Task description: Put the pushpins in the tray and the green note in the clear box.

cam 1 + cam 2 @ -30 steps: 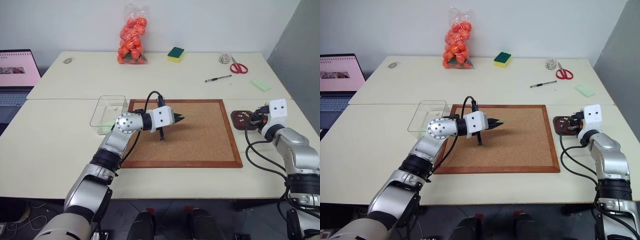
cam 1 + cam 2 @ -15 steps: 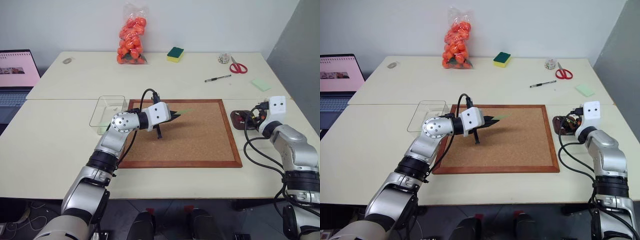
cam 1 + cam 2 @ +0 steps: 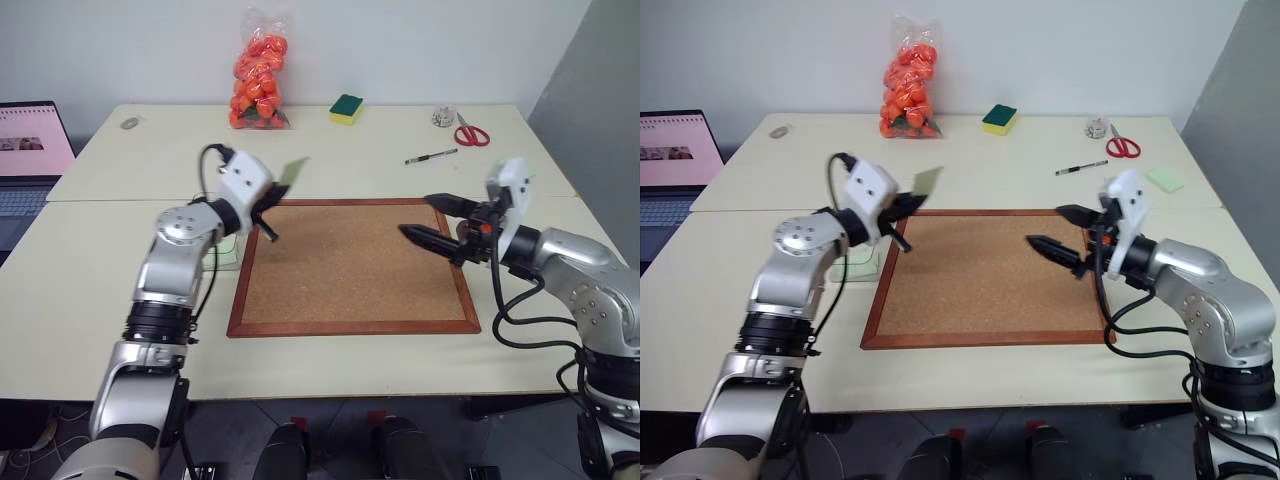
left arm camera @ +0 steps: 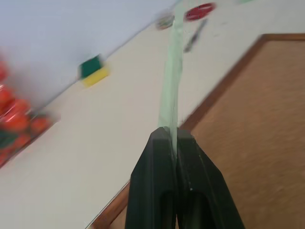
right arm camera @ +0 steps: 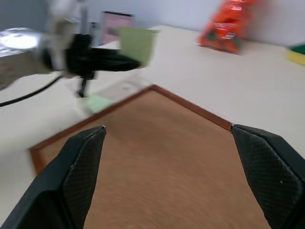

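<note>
Above table [image 3: 400,140] — green note [image 3: 290,170] pinched in left claw [image 3: 272,190]

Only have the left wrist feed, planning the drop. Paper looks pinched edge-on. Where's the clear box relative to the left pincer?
Observer: The clear box sits on the table just off the cork board's left edge. It is lower than the left pincer and partly hidden by that arm.
Operator: Anything in it?
Observer: A pale green patch shows at the box; can't tell what it is.
Operator: Right pincer?
Observer: The right pincer is open and empty, over the board's right side.
</note>
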Controlling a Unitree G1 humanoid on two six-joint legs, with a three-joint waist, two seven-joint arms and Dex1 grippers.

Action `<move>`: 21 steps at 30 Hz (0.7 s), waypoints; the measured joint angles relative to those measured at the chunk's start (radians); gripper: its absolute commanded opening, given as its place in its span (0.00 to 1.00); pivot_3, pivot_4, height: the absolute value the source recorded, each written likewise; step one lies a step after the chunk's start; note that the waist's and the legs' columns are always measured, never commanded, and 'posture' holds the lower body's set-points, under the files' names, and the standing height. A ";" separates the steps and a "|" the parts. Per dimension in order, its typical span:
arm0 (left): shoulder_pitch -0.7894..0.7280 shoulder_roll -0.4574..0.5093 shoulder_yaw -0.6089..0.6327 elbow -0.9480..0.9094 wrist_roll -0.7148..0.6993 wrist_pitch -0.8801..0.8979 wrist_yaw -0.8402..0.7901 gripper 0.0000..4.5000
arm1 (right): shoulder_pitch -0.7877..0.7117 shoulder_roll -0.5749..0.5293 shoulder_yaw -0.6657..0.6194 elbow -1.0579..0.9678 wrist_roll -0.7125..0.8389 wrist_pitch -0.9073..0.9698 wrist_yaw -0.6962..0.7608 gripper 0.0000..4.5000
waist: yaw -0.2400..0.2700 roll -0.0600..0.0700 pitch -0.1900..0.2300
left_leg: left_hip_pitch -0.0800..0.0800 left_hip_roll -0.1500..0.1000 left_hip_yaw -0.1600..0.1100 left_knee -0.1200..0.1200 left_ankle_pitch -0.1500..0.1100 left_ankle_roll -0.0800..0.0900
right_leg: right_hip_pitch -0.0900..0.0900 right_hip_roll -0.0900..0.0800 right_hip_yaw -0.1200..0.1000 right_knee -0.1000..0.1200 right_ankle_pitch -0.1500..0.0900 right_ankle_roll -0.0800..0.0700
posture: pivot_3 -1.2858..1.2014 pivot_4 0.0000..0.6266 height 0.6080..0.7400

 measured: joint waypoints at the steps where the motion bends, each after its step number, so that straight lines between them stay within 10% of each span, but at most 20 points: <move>1: 0.006 0.013 0.012 -0.023 0.000 0.036 0.018 0.00 | -0.022 -0.001 0.029 -0.001 0.000 0.005 0.018 0.99 | 0.001 0.000 0.000 | 0.000 0.000 0.000 0.000 0.000 0.000 | 0.000 0.000 0.000 0.000 0.000 0.000 | 0.52 0.24 1.00; 14: 0.060 0.138 0.011 -0.139 0.022 0.452 0.070 0.00 | -0.175 0.047 0.176 0.090 -0.049 -0.046 0.120 0.99 | 0.012 -0.001 0.000 | -0.001 -0.001 0.000 0.000 0.000 0.000 | 0.000 -0.002 -0.002 -0.001 0.000 0.000 | 0.52 0.24 1.00; 21: 0.054 0.132 0.009 -0.126 -0.002 0.492 0.080 0.33 | -0.173 0.048 0.175 0.085 -0.056 -0.052 0.118 1.00 | 0.012 -0.001 0.000 | -0.001 0.000 0.000 0.000 0.000 0.000 | -0.001 -0.002 -0.002 -0.001 0.000 0.000 | 0.52 0.24 1.00</move>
